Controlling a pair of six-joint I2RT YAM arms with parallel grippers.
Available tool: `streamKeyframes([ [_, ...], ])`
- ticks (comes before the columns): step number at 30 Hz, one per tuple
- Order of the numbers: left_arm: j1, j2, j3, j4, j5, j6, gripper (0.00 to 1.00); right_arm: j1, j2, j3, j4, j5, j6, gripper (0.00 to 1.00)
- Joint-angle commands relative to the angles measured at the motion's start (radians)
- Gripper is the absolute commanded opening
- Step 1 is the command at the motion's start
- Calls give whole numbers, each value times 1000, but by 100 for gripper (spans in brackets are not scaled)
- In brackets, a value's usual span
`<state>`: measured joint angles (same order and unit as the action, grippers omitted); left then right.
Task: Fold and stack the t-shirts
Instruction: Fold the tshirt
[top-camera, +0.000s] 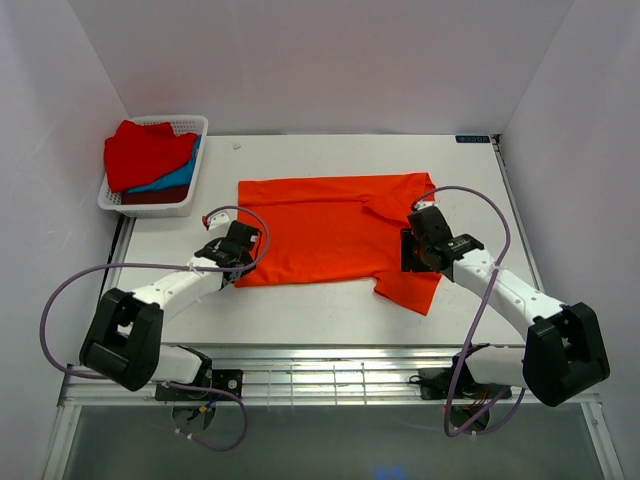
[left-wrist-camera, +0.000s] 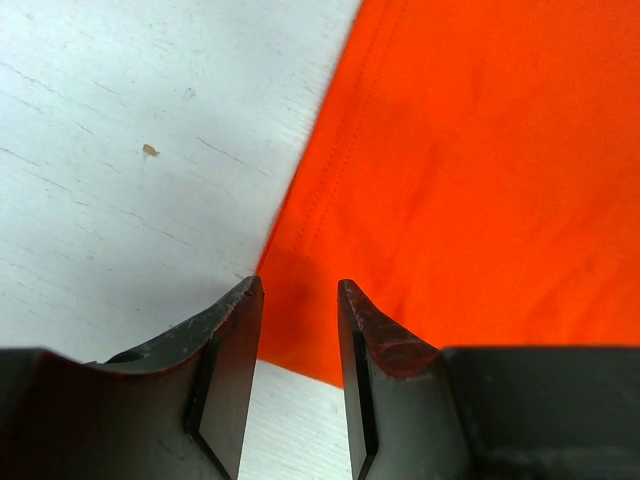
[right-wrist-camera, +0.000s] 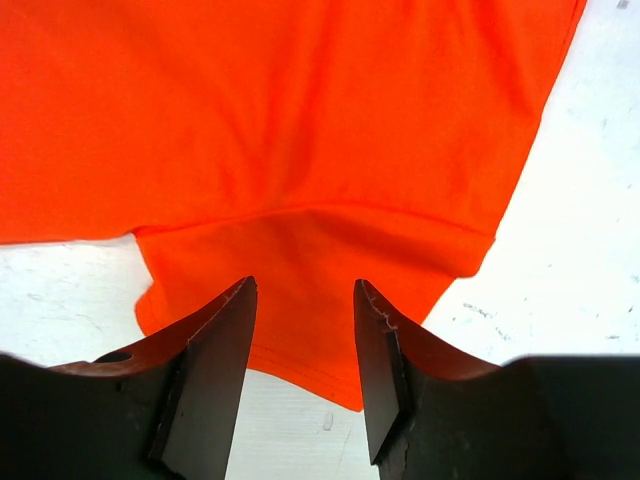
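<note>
Top external view places the orange-red t-shirt (top-camera: 325, 235) flat on the table (top-camera: 300, 160), centre, with one sleeve (right-wrist-camera: 320, 245) lying out at the near right. Left jaws stand parted at the shirt's near-left hem corner (left-wrist-camera: 300, 325). Right jaws stand parted low over that sleeve. Neither pair grips cloth. Other shirts, red (top-camera: 145, 150), blue (top-camera: 178, 180) and dark maroon (top-camera: 150, 197), sit piled in the white basket (top-camera: 160, 209) at the far left, well apart.

Judgement: the step in hand is taking hold for a fold. Recommended practice:
- Each pair straddles the cloth edge and closes on the cloth before any lift.
- Both arms lift and travel together, so the fold line runs straight.
- The sleeve is carried inward without bunching.

Not established:
- Whether either pair's fingertips touch the table or the cloth.
- How the shirt lies beneath the right arm, which covers part of it.
- The collar, which no view shows clearly.
- How many shirts lie in the basket under the visible ones.
</note>
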<state>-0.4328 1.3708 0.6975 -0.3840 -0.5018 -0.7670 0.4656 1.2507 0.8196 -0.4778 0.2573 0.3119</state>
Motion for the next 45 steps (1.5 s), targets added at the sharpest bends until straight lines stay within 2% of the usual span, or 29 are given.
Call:
streamKeyframes([
  [1,-27,-94,-30,-33,-11,-48,46,13,-14,-45,-19,33,49,50],
  [10,-32,-42,-59,-49,17,-84,45,21,18,-89,-21,39,75,50],
  [20,-32,-58,-73,-64,16,-95,43,21,12,-117,-24,40,96,49],
  [29,-40,-82,-104,-67,45,-107,42,21,24,-145,-65,80,131,56],
  [45,-43,-45,-82,-66,43,-92,36,22,-27,-226,-99,54,182,56],
])
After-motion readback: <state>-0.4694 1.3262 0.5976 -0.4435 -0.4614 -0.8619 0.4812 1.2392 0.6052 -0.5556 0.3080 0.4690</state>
